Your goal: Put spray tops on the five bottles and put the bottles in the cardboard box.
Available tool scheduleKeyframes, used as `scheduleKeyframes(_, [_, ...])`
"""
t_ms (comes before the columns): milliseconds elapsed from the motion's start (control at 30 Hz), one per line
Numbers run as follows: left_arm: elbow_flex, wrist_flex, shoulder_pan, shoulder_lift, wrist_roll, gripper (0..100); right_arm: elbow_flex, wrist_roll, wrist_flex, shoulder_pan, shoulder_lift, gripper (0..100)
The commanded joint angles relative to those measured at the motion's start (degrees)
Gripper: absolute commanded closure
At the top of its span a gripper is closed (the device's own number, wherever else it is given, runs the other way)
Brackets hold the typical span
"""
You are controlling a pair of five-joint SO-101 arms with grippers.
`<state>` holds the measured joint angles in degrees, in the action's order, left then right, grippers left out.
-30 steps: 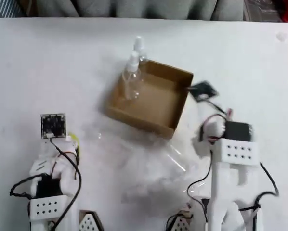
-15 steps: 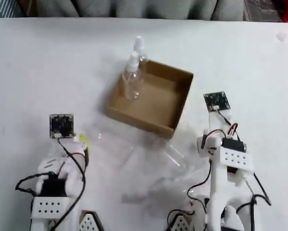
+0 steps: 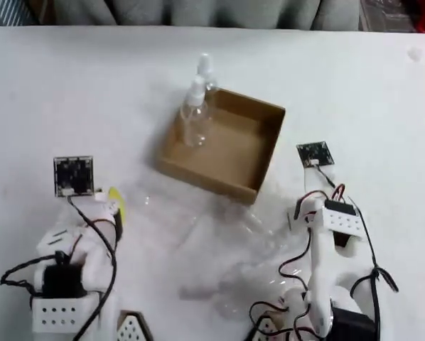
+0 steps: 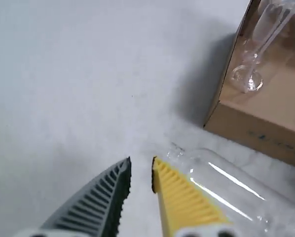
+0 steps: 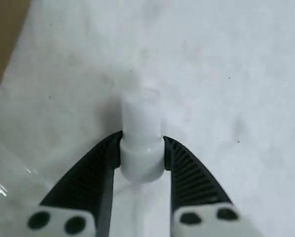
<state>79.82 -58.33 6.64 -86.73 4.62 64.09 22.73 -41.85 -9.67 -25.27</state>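
A white table (image 3: 70,92) is seen from above, with two white robot arms sitting side by side at its near edge. A shallow, open brown cardboard box (image 3: 234,153) is resting near the middle of the table, turned at an angle to the arms.

A clear plastic bottle wearing a white spray top (image 3: 195,114) is standing inside the box, against the wall on the left arm's side. A second capped clear bottle (image 3: 206,66) is showing just behind it. Whether that one is standing inside the box or just beyond its far corner cannot be told.

Between the box and the arms, clear uncapped bottles are lying on their sides on the table, hard to pick out against the white surface.

The left claw (image 4: 141,167), with one grey finger and one yellow finger, is hanging low over bare table. Its tips are standing only a narrow gap apart and are gripping nothing. One uncapped clear bottle (image 4: 231,182) is lying just beside the yellow finger, between the claw and the near wall of the box.

The right claw (image 5: 141,145), with two black fingers, is closing firmly on a loose white plastic spray top (image 5: 141,118). The fingers are pinching its wider collar, and its narrower end is pointing away from the wrist, over the table beside the box.
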Motion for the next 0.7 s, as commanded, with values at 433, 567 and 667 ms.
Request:
scheduleKeyframes(433, [-9.93,-3.43,-0.04,-1.01,7.91,92,-2.29,0.00,0.66,-0.57,0.04,98.2])
scheduleKeyframes(567, [-10.73,-3.43,-0.04,-1.01,7.91,92,-2.29,0.00,0.66,-0.57,0.04,98.2])
scheduleKeyframes(667, [-13.19,-3.87,-0.04,1.89,7.91,92,-2.29,0.00,0.66,-0.57,0.13,98.2])
